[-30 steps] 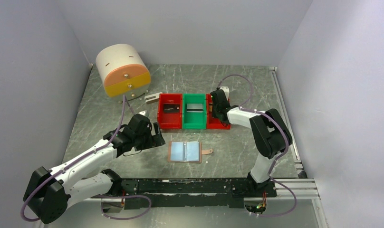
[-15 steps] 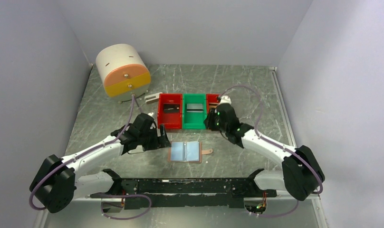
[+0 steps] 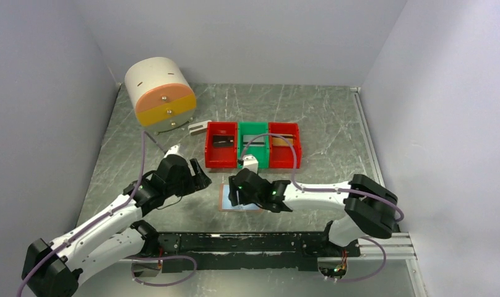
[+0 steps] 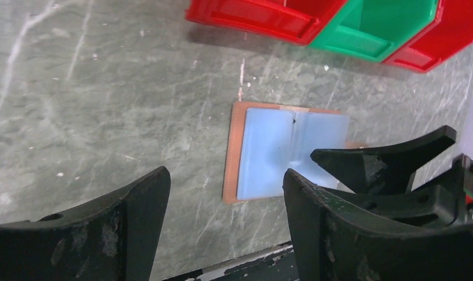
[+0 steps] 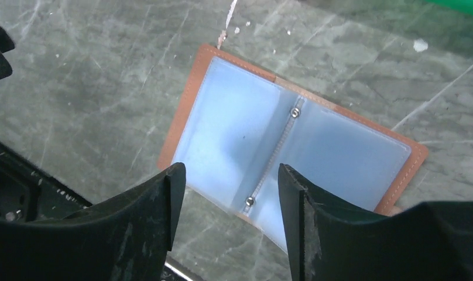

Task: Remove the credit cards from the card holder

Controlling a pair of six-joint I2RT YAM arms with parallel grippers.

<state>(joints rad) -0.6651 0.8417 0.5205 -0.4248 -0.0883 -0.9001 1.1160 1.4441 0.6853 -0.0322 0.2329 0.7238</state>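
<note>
One card holder [image 5: 234, 126] open flat, long axis left-right, spine near-far

Top external: looking down from high behind the arm bases, facing the far wall, standing far off, taking in the whole table [image 3: 334, 111].
Left wrist: looking steeply down past the left gripper [image 4: 225, 187], sitting low over the table, facing the red and green bins [image 4: 363, 35] at its upper edge.
Right wrist: looking almost straight down through the right gripper [image 5: 229, 175], hanging nearest, framing little beyond the card holder [image 5: 240, 129].
Shared ground: overlapping on the card holder in all three; overlapping on the red and green bins in top external and left wrist; taking in the right gripper's fingers [image 4: 380, 164] at the left wrist's right edge.
</note>
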